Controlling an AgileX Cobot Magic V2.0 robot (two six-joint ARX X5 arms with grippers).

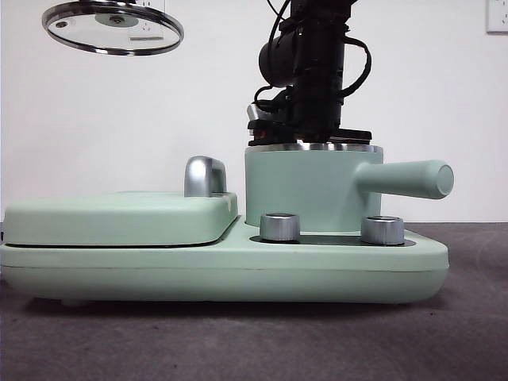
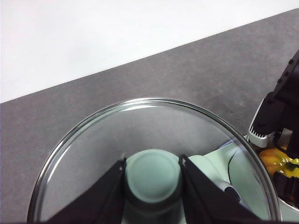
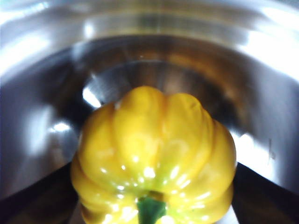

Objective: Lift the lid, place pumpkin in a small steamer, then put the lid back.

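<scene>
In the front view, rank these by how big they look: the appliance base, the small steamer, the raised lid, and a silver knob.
1. Appliance base, widest by far.
2. Small steamer with its side handle.
3. Lid, seen nearly edge-on, so its apparent size is unsure.
4. Silver knob, smallest.

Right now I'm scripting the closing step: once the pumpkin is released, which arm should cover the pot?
Left. Its gripper is shut on the clear glass chrome-rimmed lid, held high, while the right gripper is letting go of the yellow ribbed pumpkin inside the mint-green steamer.
</scene>
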